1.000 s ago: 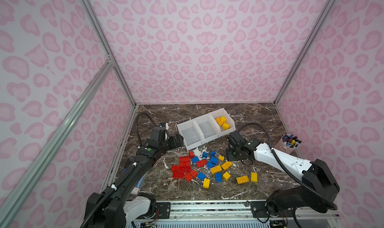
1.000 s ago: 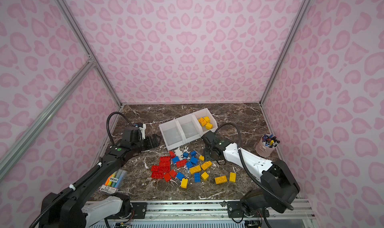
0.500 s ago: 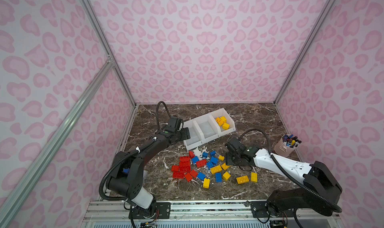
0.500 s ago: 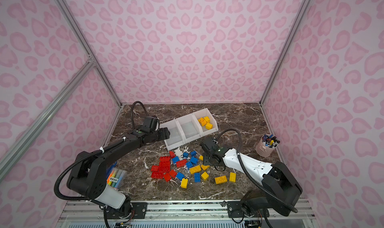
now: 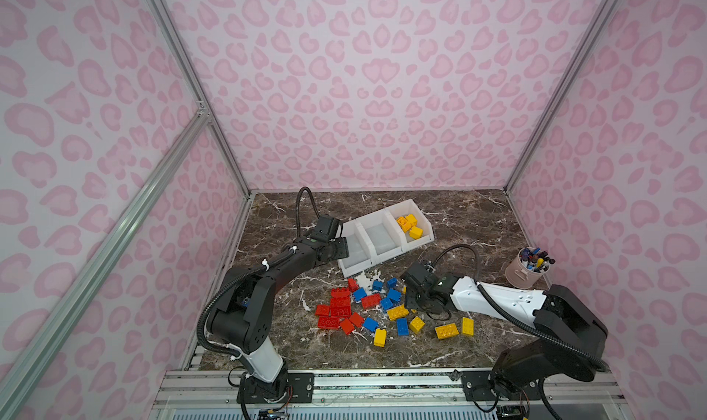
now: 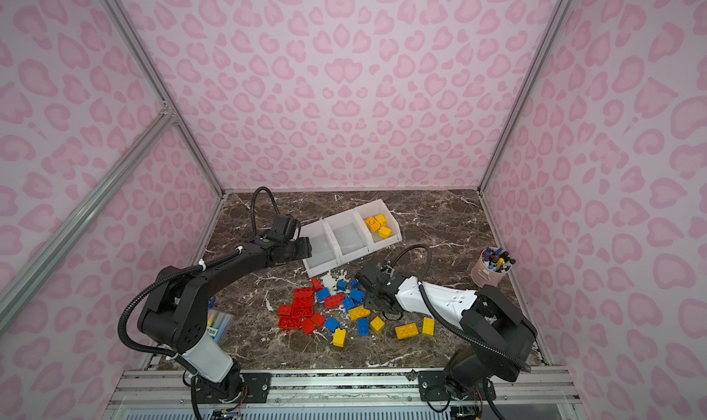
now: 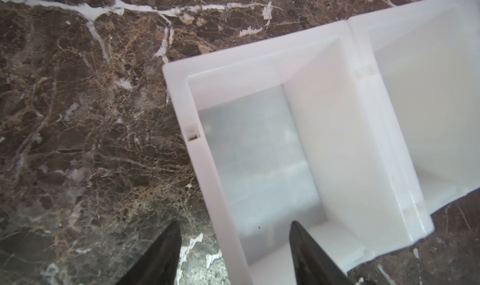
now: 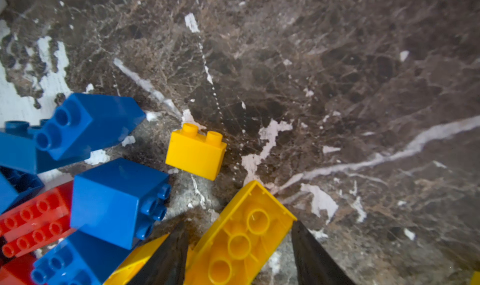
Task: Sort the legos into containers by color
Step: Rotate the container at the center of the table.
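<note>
Jaws on both arms stand half apart, clamping nothing. In both top views the containers [image 5: 377,261] [image 6: 336,263] sit slanted near the bench's [image 5: 459,223] far edge, with yellow bricks [image 5: 409,224] in the rightmost one and loose legos [image 5: 340,307] mid-bench. The left wrist view shows the left jaws straddling the empty end bin's [image 7: 179,89] outer wall, probably to steady it. The right wrist view shows the right jaws flanking an upturned yellow brick [image 8: 241,239], with bench visible beside it, so it looks not yet pinched.

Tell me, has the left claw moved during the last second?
Yes. The left gripper shifted toward the white bins and farther back: it was just outside their end wall, and now it straddles that wall.
</note>
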Motion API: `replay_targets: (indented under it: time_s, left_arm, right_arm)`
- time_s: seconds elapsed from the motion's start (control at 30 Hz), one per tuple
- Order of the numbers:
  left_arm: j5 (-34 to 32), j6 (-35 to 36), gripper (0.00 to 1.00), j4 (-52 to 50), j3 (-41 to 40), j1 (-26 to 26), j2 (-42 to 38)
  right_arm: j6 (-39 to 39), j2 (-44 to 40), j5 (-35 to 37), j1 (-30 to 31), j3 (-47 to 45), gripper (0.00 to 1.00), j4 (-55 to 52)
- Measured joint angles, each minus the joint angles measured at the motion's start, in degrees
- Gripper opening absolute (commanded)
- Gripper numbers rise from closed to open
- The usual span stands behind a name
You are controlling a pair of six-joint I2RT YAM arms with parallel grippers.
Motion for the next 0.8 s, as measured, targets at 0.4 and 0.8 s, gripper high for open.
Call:
replay_targets:
  time_s: [0.4, 0.8]
  left_arm:
    - [-1.03, 2.12, 0.44, 0.00, -0.24, 0.00, 0.50]
    - [-4.98, 5.51, 0.22, 0.15, -0.85, 0.02, -1.01]
  right_arm:
    - [2.75, -1.38, 3.23, 0.07, 0.13, 0.63, -0.79]
    - [3.61, 0.59, 3.74, 1.55, 0.46, 0.62, -1.62]
